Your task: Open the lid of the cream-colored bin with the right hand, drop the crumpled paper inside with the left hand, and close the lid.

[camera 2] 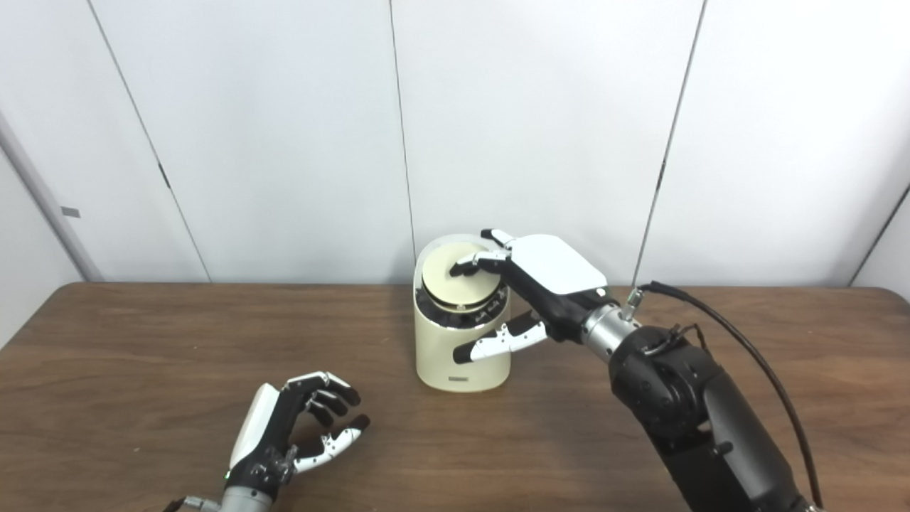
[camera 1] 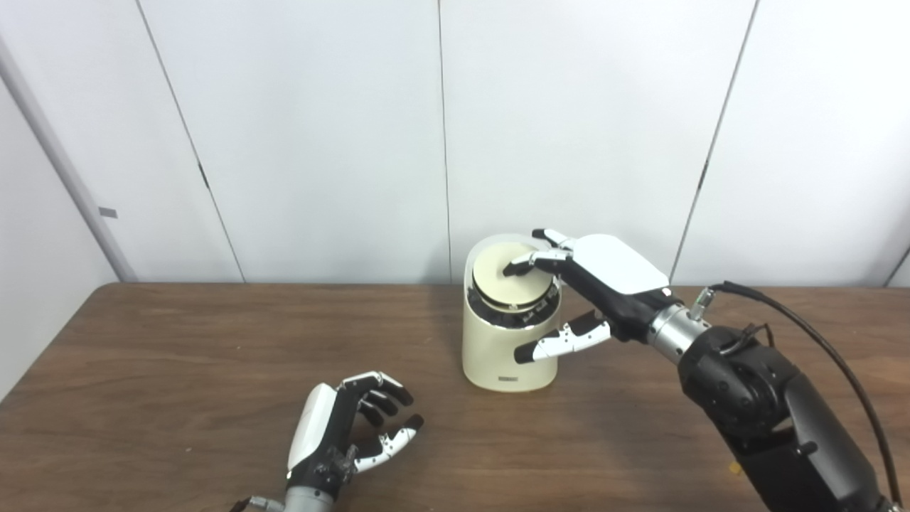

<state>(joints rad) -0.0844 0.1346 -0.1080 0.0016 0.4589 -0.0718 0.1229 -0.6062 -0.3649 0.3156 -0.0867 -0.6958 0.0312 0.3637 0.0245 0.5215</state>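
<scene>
The cream-colored bin (camera 1: 498,348) stands upright at the middle of the brown table (camera 1: 178,370). Its round cream lid (camera 1: 506,281) is slightly raised on top, above a black ring. My right hand (camera 1: 604,274) reaches in from the right, with its fingertips (camera 1: 517,268) resting on the lid and its thumb (camera 1: 561,341) spread out in front of the bin's body. My left hand (camera 1: 348,427) rests low over the table at the front left, palm facing right, fingers loosely curled and holding nothing. No crumpled paper is in view.
White wall panels stand right behind the table's far edge. A black cable (camera 1: 817,341) loops along my right forearm. The bin also shows in the right eye view (camera 2: 455,355).
</scene>
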